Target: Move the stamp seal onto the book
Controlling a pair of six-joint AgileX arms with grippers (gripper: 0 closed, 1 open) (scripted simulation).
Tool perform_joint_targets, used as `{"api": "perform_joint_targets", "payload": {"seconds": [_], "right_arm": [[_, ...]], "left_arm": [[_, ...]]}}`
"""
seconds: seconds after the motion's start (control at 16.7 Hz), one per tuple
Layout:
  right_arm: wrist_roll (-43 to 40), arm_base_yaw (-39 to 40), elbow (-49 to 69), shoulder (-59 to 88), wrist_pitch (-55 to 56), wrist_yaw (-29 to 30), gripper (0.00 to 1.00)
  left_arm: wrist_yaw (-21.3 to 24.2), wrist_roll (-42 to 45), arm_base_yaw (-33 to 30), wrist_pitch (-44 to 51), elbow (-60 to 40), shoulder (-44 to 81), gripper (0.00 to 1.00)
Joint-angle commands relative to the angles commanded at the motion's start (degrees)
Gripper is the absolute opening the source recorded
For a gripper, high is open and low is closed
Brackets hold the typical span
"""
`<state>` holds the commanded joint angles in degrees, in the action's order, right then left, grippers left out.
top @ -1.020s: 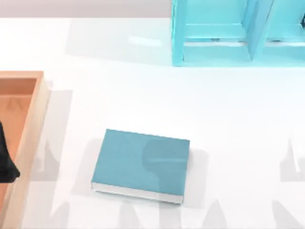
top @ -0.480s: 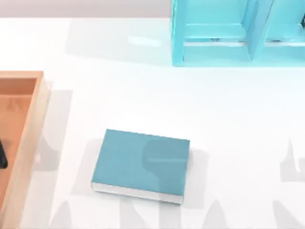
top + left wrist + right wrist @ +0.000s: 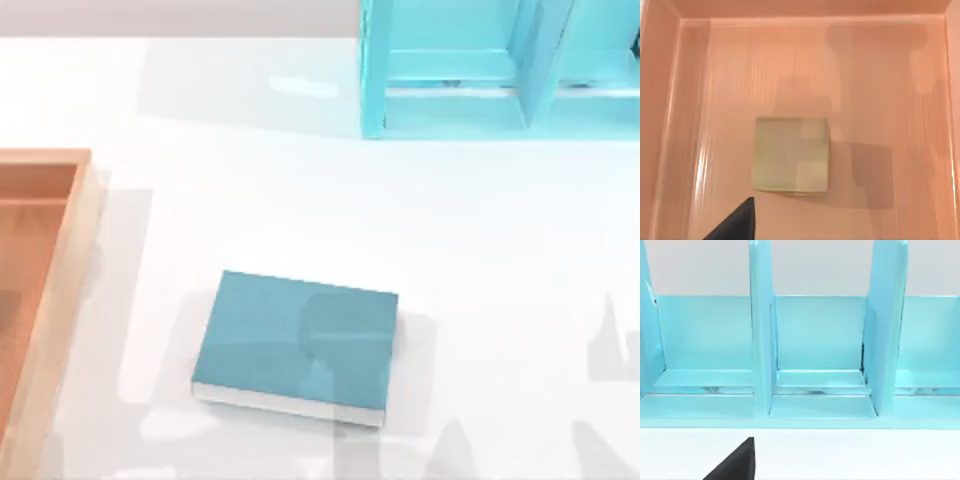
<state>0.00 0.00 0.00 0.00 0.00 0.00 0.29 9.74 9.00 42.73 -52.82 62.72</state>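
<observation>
The stamp seal (image 3: 790, 154) is in the left wrist view as a pale tan square block on the floor of a wooden tray (image 3: 890, 75), seen from straight above. A dark part of my left gripper (image 3: 735, 225) sits at the picture's edge, close to the block and apart from it. The book (image 3: 297, 340) lies flat on the white table near the front middle, teal cover up and white page edges toward the front. A dark part of my right gripper (image 3: 735, 462) faces the cyan shelf unit (image 3: 810, 355).
The wooden tray (image 3: 60, 270) runs along the table's left edge, left of the book. The cyan shelf unit (image 3: 480, 70) stands at the back right with upright dividers. Bare white table lies between book, tray and shelf.
The dark left arm that showed over the tray at the top view's left edge has slid out of that picture. The book has not moved.
</observation>
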Motion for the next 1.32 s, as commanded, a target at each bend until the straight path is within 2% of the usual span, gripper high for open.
{"api": "perform_joint_targets", "payload": {"seconds": [0.36,0.66,1.08,1.32], "right_arm": [[0.0,0.0,0.0,0.0,0.0,0.0,1.0],[0.0,0.0,0.0,0.0,0.0,0.0,1.0],[0.0,0.0,0.0,0.0,0.0,0.0,1.0],[0.0,0.0,0.0,0.0,0.0,0.0,1.0]], "left_arm": [[0.0,4.55,4.12,19.58,-23.65,28.33,1.0],[0.02,6.72,6.14,29.03,-35.35,42.18,1.0],[0.02,6.91,6.11,29.88,-36.54,43.6,1.0],[0.04,6.9,6.29,23.53,-31.56,45.21,1.0]]}}
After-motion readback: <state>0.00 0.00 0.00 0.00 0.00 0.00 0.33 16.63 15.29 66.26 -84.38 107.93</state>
